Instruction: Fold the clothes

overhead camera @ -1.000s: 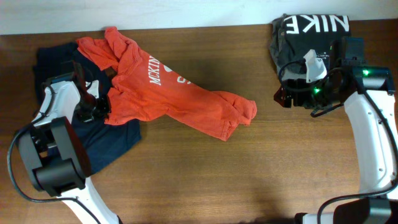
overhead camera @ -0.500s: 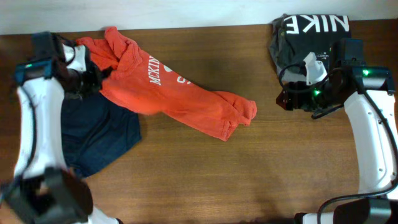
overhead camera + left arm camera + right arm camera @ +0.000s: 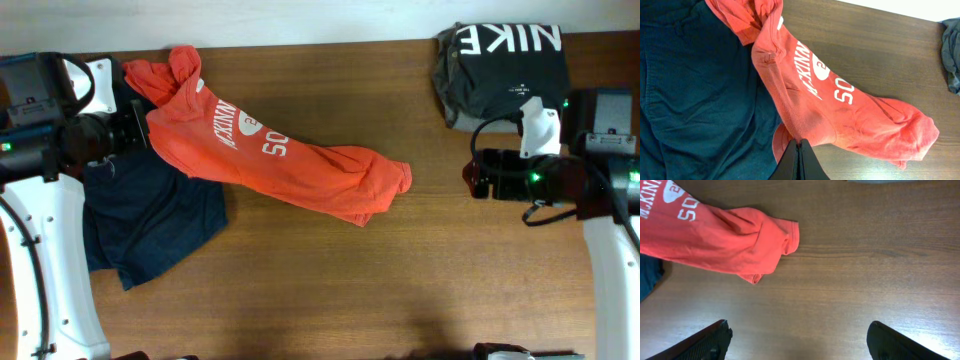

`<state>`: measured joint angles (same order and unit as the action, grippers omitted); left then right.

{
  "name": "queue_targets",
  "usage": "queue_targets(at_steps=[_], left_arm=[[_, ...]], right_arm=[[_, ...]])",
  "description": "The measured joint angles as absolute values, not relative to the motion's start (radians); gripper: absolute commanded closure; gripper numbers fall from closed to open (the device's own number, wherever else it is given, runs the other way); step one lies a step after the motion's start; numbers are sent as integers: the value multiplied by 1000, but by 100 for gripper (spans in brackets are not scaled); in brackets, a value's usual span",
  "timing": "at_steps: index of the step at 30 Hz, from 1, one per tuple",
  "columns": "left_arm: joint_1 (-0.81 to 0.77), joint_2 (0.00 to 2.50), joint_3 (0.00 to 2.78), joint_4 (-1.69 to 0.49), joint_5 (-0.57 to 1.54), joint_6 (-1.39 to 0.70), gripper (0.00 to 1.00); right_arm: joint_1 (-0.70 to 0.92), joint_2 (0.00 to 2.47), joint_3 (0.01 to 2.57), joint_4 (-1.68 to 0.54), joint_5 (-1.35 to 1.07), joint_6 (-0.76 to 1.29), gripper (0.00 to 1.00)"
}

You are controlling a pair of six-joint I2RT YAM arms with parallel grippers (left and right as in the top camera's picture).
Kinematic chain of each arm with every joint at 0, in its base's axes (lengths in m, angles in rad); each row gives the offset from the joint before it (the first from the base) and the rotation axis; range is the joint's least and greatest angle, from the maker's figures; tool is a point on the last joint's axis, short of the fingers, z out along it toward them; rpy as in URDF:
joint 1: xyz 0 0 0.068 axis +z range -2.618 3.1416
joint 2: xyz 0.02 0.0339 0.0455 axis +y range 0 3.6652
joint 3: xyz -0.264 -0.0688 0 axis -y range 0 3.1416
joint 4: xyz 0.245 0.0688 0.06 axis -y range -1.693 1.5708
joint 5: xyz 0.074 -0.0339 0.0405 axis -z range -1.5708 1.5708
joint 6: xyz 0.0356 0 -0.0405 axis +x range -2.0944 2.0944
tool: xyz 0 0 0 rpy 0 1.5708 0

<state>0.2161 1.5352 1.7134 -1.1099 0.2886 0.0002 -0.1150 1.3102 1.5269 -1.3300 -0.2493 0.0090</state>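
Observation:
The orange-red T-shirt [image 3: 290, 160] lies rumpled, stretched from the back left toward the table's middle, its white print facing up. It also shows in the left wrist view [image 3: 850, 105] and the right wrist view [image 3: 725, 235]. My left gripper [image 3: 140, 135] is shut on the shirt's left edge, with the fingers pinched together in the wrist view [image 3: 799, 146]. The dark navy garment [image 3: 150, 215] lies spread under and beside it [image 3: 695, 95]. My right gripper [image 3: 474, 175] is open and empty over bare wood [image 3: 800, 330], to the right of the shirt's end.
A black shirt with NIKE lettering [image 3: 505, 55] lies on a grey folded garment [image 3: 445, 85] at the back right, behind my right arm. The grey cloth also shows at the right edge of the left wrist view [image 3: 952, 50]. Bare wood lies between the orange shirt and my right gripper.
My left arm swung from over the navy garment up to the back left, holding the shirt's edge and pulling it flatter so more print shows. My right arm shifted right and nearer.

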Motion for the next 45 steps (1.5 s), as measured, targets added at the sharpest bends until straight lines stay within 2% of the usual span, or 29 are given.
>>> queue_targets(at_steps=[9, 13, 17, 18, 19, 24, 26, 28, 29, 30, 37, 45], left_arm=[[216, 1535, 1713, -1153, 289, 0, 99], [216, 1535, 1713, -1167, 289, 0, 99], [216, 1535, 1713, -1170, 289, 0, 99], [216, 1535, 1713, -1172, 289, 0, 99], [216, 1535, 1713, -1169, 289, 0, 99], [216, 1535, 1713, -1163, 288, 0, 99], [216, 1535, 1713, -1163, 288, 0, 99], [216, 1535, 1713, -1163, 287, 0, 99], [216, 1535, 1713, -1163, 287, 0, 99], [216, 1535, 1713, -1162, 286, 0, 99], [216, 1527, 1716, -1147, 279, 0, 99], [216, 1311, 1839, -1148, 263, 0, 99]], right_arm=[[-102, 1333, 1253, -1073, -252, 137, 14], [-19, 1359, 1031, -812, -255, 230, 16], [128, 1456, 928, -586, -252, 317, 18], [132, 1460, 928, -579, -252, 318, 22], [185, 1523, 927, -481, -239, 356, 26], [241, 1690, 927, -377, -214, 447, 43], [241, 1718, 925, -373, -205, 466, 56], [241, 1724, 925, -373, -197, 479, 79], [240, 1724, 925, -371, -195, 473, 83], [241, 1724, 925, -370, -189, 480, 93], [205, 1610, 1021, -611, -180, 466, 96], [-23, 1281, 1499, -1124, -176, 302, 96]])
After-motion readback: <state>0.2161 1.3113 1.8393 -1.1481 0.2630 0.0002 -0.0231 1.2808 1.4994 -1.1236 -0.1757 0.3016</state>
